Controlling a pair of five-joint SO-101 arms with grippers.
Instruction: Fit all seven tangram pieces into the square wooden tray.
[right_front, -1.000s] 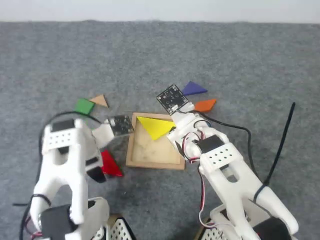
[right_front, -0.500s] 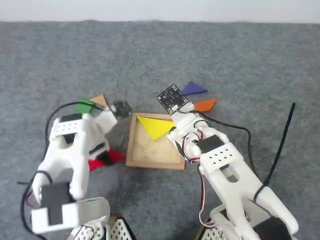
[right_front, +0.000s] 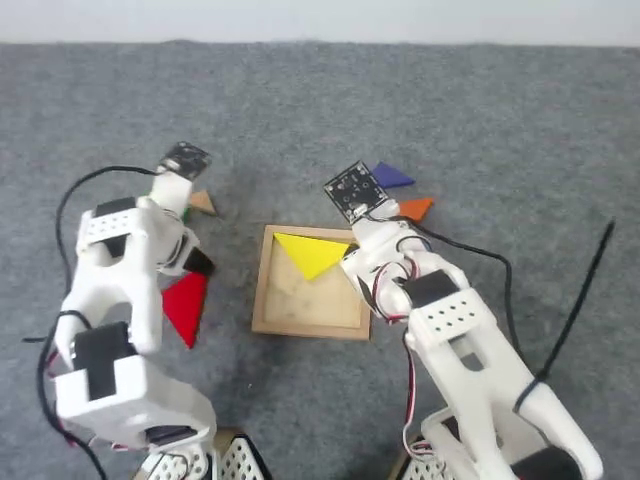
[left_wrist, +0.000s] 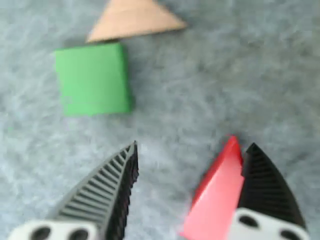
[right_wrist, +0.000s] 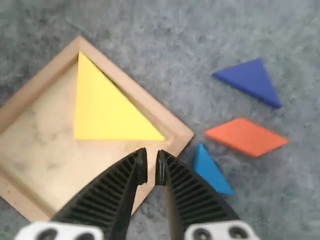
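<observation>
Our left gripper is hanging low over the grey table with its jaws spread wide and nothing clamped between them. The tip of the red triangle is lying just beside the inner face of one finger, though we cannot tell whether they are touching. Over the last second this arm has been swinging away from the left edge of the tray toward the table's left edge, and it is now facing the green square and the tan triangle lying just beyond. The red triangle has been sliding with it, so it is now resting flat on the table farther from the tray than it was. We are reading that as lost ground: this big piece is still waiting for a proper grasp. Our right gripper has barely been moving; it is hovering over the tray's corner with its jaws all but closed on nothing. The yellow triangle is sitting inside the tray against its far rim. The purple triangle, the orange parallelogram and the small blue triangle are lying outside, beside that corner, so we are counting one piece placed and six left.
</observation>
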